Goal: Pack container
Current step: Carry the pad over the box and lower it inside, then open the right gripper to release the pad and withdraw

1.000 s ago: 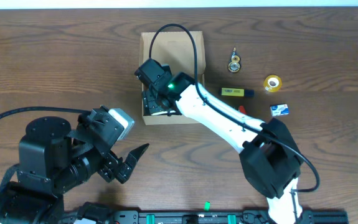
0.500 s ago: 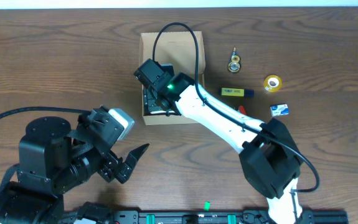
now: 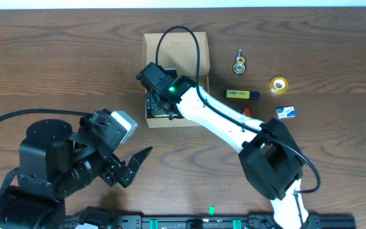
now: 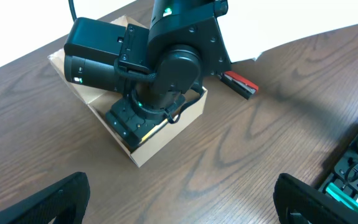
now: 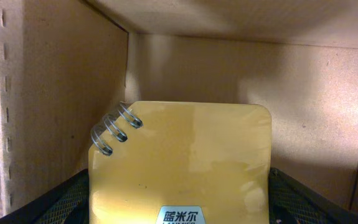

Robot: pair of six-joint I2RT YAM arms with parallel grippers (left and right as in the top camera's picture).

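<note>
The container (image 3: 173, 44), a tan cardboard box, stands open at the back middle of the table. My right gripper (image 3: 157, 108) reaches down inside it. In the right wrist view a yellow spiral-bound notepad (image 5: 179, 155) lies low between cardboard walls (image 5: 259, 68), and my right gripper (image 5: 179, 202) has a finger against each of its side edges. The box (image 4: 160, 140) also shows in the left wrist view, under the right arm's black wrist. My left gripper (image 3: 138, 166) hovers open over bare table in front of the box, nothing between its fingers (image 4: 60, 199).
Right of the box lie a small gold item (image 3: 239, 62), a yellow marker (image 3: 242, 94), a yellow tape roll (image 3: 279, 84), a small blue and white box (image 3: 286, 112) and a red item (image 3: 246, 112). The right arm spans from the front right to the box.
The right arm has shifted slightly over the box, its wrist a little further left. The left arm has not moved.
</note>
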